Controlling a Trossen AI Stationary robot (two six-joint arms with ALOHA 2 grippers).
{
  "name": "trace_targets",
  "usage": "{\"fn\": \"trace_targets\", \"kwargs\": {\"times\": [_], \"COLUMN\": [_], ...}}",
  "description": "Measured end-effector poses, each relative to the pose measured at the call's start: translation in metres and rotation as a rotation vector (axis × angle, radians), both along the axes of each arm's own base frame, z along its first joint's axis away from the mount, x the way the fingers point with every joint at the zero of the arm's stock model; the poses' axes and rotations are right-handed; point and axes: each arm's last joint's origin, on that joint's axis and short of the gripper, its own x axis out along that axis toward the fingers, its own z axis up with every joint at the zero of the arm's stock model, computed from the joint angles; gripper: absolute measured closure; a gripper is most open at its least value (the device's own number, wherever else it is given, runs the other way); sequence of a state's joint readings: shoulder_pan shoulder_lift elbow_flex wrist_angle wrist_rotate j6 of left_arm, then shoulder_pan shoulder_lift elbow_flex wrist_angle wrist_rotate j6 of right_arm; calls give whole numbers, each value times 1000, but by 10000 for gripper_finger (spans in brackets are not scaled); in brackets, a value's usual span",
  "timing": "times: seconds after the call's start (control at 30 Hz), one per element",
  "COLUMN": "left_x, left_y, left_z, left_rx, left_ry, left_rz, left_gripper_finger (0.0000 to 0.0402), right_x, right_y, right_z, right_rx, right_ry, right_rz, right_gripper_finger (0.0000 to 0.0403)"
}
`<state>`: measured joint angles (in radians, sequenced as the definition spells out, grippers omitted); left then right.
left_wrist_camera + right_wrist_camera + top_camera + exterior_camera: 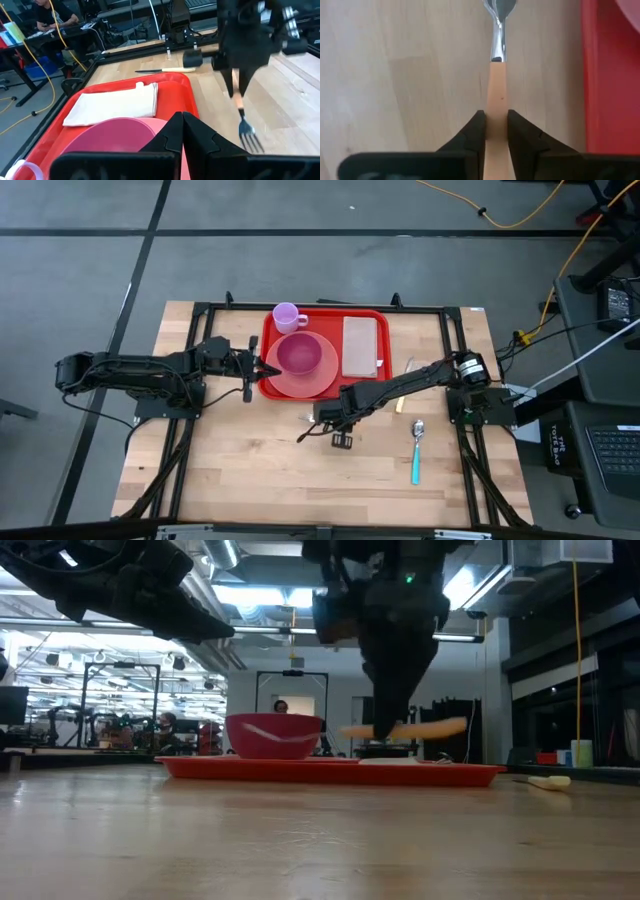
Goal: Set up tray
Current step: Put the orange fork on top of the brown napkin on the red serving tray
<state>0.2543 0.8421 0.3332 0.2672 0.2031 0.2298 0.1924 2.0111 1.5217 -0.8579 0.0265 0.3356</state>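
The red tray (325,320) lies at the table's far middle. It carries a pink cup (287,314), a magenta bowl (298,354) on a salmon plate (300,385), and a folded napkin (360,345). My left gripper (268,368) is shut and hovers over the tray's left rim beside the plate, touching nothing. My right gripper (322,420) stands just near of the tray, pointing steeply down, shut on a fork (247,135) with a peach handle. My right gripper pinches the fork's peach handle (496,95) between its two fingers, a little back from the metal neck (497,40). The fingers come from above and lie across the handle. The fork is lifted clear of the table, with its tines (250,141) toward the left arm.
A spoon (417,450) with a teal handle lies on the wood to the right. A knife (165,70) with a cream handle lies by the tray's right rim. Bare wood fills the near half of the table (260,480).
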Motion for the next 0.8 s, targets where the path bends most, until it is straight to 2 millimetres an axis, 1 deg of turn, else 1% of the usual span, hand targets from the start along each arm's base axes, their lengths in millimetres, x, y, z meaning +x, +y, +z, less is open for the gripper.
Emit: {"fn": "trace_targets", "kwargs": {"times": [0.13, 0.27, 0.37, 0.43, 0.5, 0.63, 0.8], "left_x": [0, 0, 0, 0, 0, 0, 0], "left_y": [0, 0, 0, 0, 0, 0, 0], "left_z": [1, 1, 1, 1, 1, 1, 1], "left_rx": [1, -8, -13, -36, -53, -56, -49], "left_ry": [-5, -7, -7, -8, -8, -9, -8], "left_rz": [0, 2, 4, 9, 13, 14, 14], "left_gripper_finger": [398, 396, 398, 400, 400, 397, 398], "right_x": [-5, -10, -19, -28, -37, -59, -87], "right_y": [-1, -5, -15, -25, -34, -51, -71], "right_z": [11, 34, 44, 47, 46, 36, 24], "right_rx": [-6, -68, -87, -90, -97, -143, -161], "right_ry": [-7, -90, -152, -206, -274, -401, -500], "right_rz": [16, 88, 91, 77, 48, 13, -57], "right_gripper_finger": [340, 340, 340, 340, 340, 340, 340]}}
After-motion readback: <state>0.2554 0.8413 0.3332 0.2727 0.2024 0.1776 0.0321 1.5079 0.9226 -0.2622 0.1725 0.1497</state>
